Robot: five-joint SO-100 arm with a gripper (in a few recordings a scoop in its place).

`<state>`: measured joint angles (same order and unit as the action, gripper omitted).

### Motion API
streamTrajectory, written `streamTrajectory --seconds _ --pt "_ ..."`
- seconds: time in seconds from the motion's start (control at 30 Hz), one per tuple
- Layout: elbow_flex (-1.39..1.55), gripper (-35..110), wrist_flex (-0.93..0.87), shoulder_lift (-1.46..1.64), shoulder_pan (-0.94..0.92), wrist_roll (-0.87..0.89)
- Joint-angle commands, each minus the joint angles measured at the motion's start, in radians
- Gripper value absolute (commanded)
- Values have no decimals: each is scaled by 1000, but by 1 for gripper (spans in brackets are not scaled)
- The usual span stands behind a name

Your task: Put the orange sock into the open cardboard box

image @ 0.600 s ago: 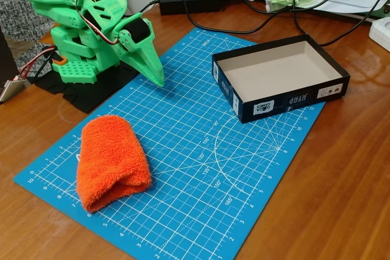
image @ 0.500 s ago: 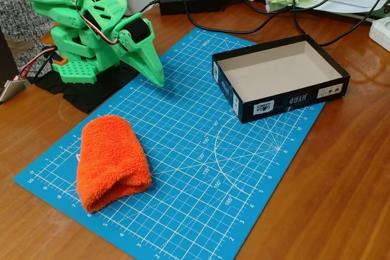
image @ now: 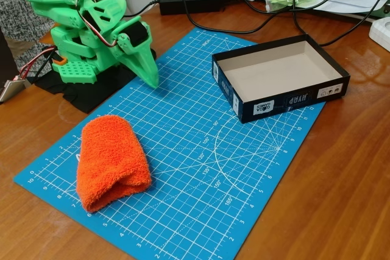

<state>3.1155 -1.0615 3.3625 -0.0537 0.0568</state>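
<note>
- The orange sock (image: 112,162) was seen at the left of the fixed view, lying flat on the blue cutting mat (image: 201,150), folded into a stubby rounded bundle of thick, fuzzy terry cloth. Its long axis ran roughly from 11 o'clock to 5 o'clock, with the rounded end up-picture and the folded layers showing at the lower end.
- The gripper (image: 149,77) was found a little right of the sock and up-picture, well apart from it, on a folded green plastic arm; its tapered fingers pointed down toward the mat's upper edge. From the fingertips the sock lay at about 7 o'clock, so the coming reach was judged to call for a swing down-picture and slightly left.
- The fingers appeared pressed together into a single point, with no gap made out between them and nothing held.
- The open cardboard box (image: 280,98) was noted at the right, a shallow rectangular tray, dark outside with small white labels, plain beige inside and empty. It sat partly on the mat's right corner, at about 3 o'clock from the gripper and well apart from the sock.
- Black cables (image: 256,25) and power bricks were seen on the wooden table (image: 341,199) behind the box.
</note>
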Motion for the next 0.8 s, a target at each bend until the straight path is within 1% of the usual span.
streamTrajectory --seconds 0.0,0.27,0.37,0.4,0.5,0.6,0.77 --pt "-28 0 -12 20 -8 6" --pt "-28 0 -12 18 -8 6" --pt "-28 0 -3 15 -54 26" --pt "-28 0 15 11 -64 8" --pt "-127 0 77 -123 -89 -218" --pt "-407 1 21 -387 -118 -523" --pt "-916 3 -193 -785 -235 -709"
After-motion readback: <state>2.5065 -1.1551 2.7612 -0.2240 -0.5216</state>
